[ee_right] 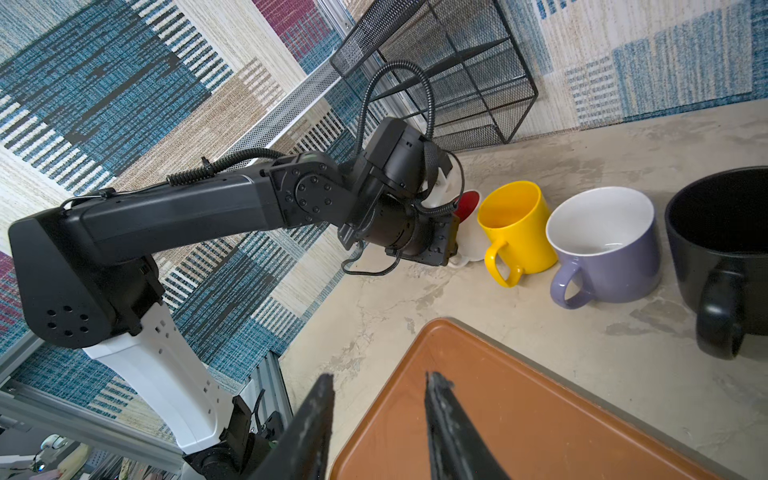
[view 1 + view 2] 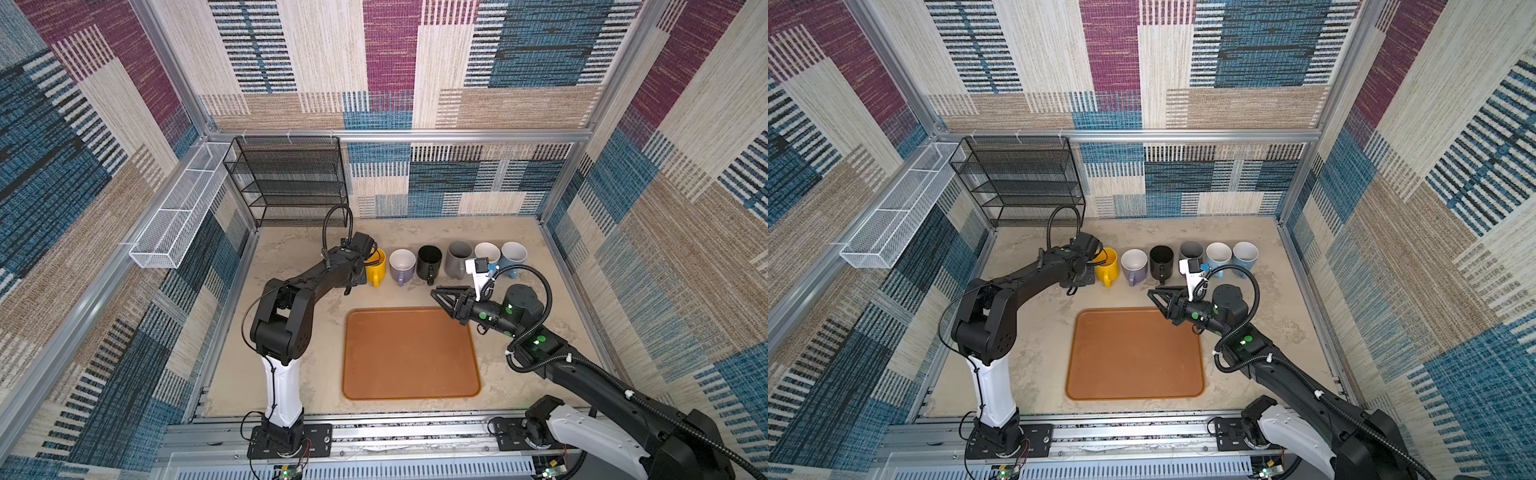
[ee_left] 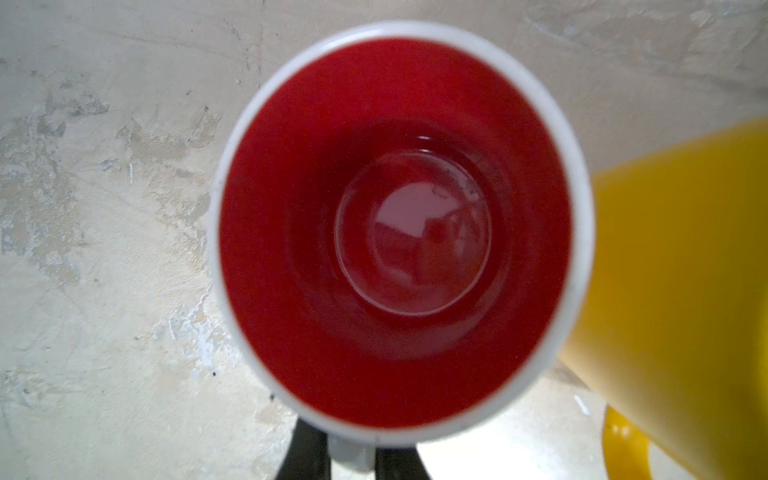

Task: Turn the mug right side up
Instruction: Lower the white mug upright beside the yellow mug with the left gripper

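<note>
Big pale table (image 2: 316, 340), and the brown tray (image 2: 411, 353) sits mid-way along its front edge. A row of mugs (image 2: 430, 262) stands upright along the back edge. At its left end, just beside the yellow mug (image 3: 673, 249), is the white red-lined mug (image 3: 291, 208), tilted and possibly clear of the table, though the arm hides its base. The left gripper (image 3: 351, 455) is clamped on its handle. The right gripper (image 1: 380, 376) hangs spread and empty over the tray's back right corner.

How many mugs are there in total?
7. In a row: yellow mug, purple mug, black mug, grey mug, pale blue mug, last blue mug. The white mug, red inside, beside the yellow one, sits in the left gripper, mostly hidden from above.
</note>
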### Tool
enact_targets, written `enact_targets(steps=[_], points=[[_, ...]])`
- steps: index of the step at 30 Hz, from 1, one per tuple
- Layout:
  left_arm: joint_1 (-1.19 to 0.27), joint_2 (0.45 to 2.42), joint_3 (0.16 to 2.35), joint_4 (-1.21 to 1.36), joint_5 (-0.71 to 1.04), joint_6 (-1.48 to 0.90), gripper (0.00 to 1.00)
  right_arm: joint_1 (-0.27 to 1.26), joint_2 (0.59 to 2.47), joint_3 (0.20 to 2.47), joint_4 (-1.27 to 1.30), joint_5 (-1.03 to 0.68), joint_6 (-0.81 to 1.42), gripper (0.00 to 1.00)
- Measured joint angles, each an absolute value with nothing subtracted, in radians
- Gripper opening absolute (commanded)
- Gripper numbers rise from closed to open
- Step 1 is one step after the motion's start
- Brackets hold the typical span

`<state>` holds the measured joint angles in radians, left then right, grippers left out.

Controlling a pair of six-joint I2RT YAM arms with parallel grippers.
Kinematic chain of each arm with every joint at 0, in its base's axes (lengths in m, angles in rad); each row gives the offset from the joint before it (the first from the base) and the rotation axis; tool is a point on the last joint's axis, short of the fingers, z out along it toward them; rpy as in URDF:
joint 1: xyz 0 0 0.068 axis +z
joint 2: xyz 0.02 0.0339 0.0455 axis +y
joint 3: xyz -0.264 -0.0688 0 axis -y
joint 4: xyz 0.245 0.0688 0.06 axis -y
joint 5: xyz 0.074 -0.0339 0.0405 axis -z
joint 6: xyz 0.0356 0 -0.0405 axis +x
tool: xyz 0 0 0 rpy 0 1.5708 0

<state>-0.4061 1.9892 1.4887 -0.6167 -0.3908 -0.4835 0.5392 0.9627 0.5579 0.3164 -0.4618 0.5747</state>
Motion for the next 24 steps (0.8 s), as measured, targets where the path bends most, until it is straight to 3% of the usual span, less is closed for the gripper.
enact_targets(steps=[24], points=[[-0.408, 2.014, 1.529, -0.654, -0.386, -0.469, 0.00, 0.539, 0.972, 0.570, 0.309, -0.462, 0.575, 0.40]])
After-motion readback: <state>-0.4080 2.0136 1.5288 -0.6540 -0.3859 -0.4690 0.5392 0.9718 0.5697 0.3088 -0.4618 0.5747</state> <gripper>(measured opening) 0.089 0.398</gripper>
